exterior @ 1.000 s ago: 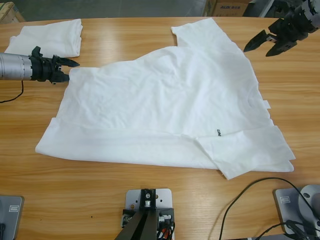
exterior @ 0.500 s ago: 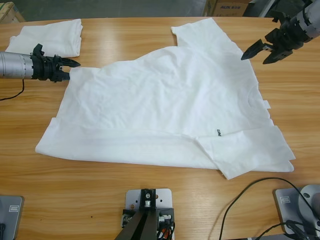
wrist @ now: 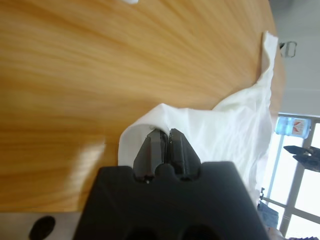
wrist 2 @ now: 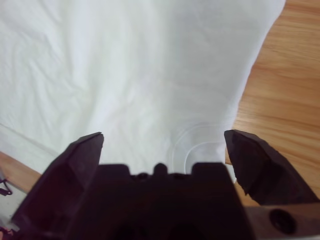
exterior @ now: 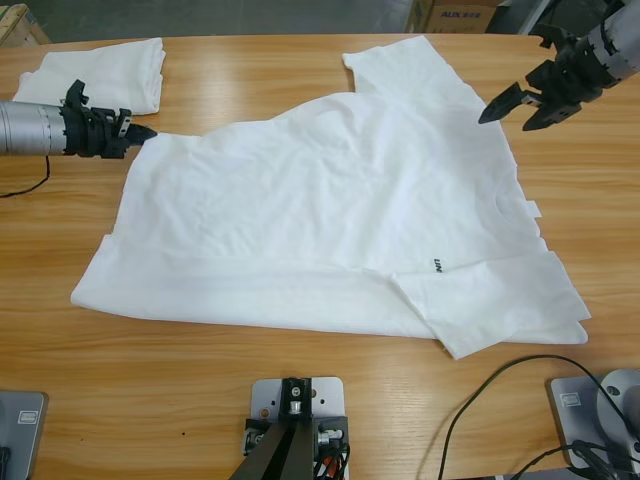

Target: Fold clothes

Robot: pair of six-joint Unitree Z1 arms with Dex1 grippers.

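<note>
- Two white shirts show from above: the T-shirt (exterior: 320, 220) I am folding lies spread across the middle of the wooden table (exterior: 300, 400), its lower edge and near sleeve already turned over, a tiny dark mark near the collar side. A folded shirt (exterior: 100, 75) sits close by at the far left corner. My left gripper (exterior: 135, 133) comes in from the left edge and meets the spread shirt's upper left corner; my right gripper (exterior: 510, 105) hangs above the cloth near the shoulder, at the upper right.
- Left wrist view: I see the left gripper (wrist: 163, 145) with its jaws pressed together on a small peak of white fabric at the T-shirt (wrist: 225, 125) corner, bare table beside it. The pinch looks thin, only at the tips.
- Right wrist view: my right gripper (wrist 2: 165, 142) stands wide open and holds nothing, with the T-shirt (wrist 2: 125, 65) under it and the collar ring faintly visible between the jaws, the table (wrist 2: 285, 75) showing beside the cloth's edge.
- To do this step well, I judge I should bring the right jaws down at the shoulder edge, take both layers, then lift both corners together and evenly so the thin cotton does not slip from the left pinch.
</note>
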